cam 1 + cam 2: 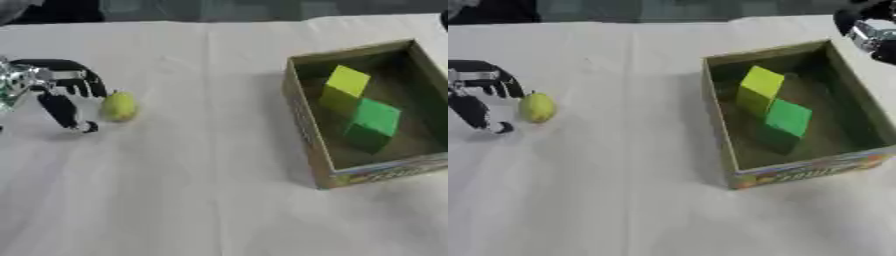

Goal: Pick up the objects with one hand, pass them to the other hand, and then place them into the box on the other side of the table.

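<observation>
A small yellow-green, lemon-shaped object (119, 106) lies on the white tablecloth at the left. My left hand (61, 95) stands just to its left, open, with its fingers (87, 85) arched toward the object's top and its thumb (63, 112) pointing down at the cloth. Whether the fingertips touch the object I cannot tell. The cardboard box (302, 120) sits at the right, holding a yellow block (346, 85) and a green block (374, 120). Part of my right hand (872, 32) shows at the upper right corner, beyond the box.
White cloth (201, 190) covers the table, with a crease running down the middle. The table's far edge runs along the top, with dark floor beyond it.
</observation>
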